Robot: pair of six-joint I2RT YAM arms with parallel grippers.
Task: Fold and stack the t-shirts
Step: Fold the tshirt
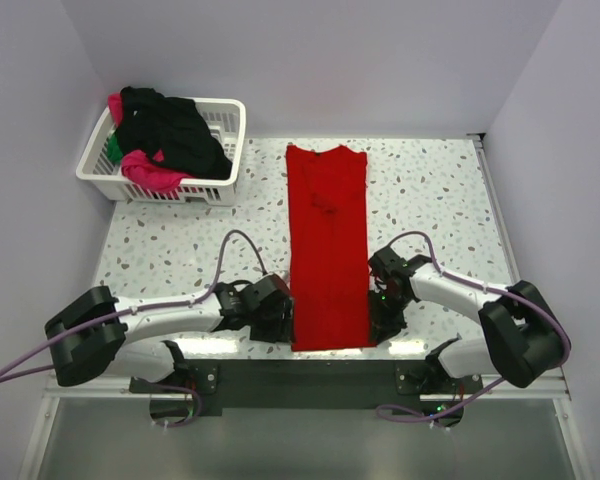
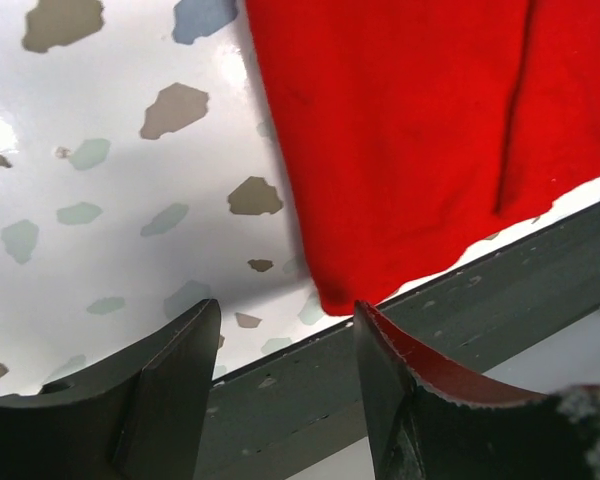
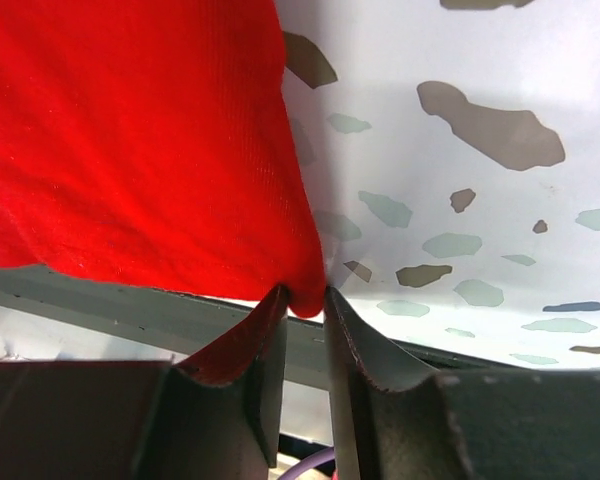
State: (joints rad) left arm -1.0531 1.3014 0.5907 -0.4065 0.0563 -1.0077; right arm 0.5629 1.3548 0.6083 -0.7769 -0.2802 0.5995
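One red shirt lies 12-to-6 on the desk; right hand pinches its 5 o'clock corner; left hand, spread wide at 7 o'clock, should grip its corner before lifting evenly.

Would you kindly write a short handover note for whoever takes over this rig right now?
Left gripper: open at the near-left corner of the red t-shirt, not gripping.
Right gripper: shut on its near-right corner.
The shirt lies as a long strip on the table. Black shirts, a pink shirt and a green shirt are heaped in the basket.
Done: lengthwise fold. Left: crosswise fold, the basket shirts, stacking.
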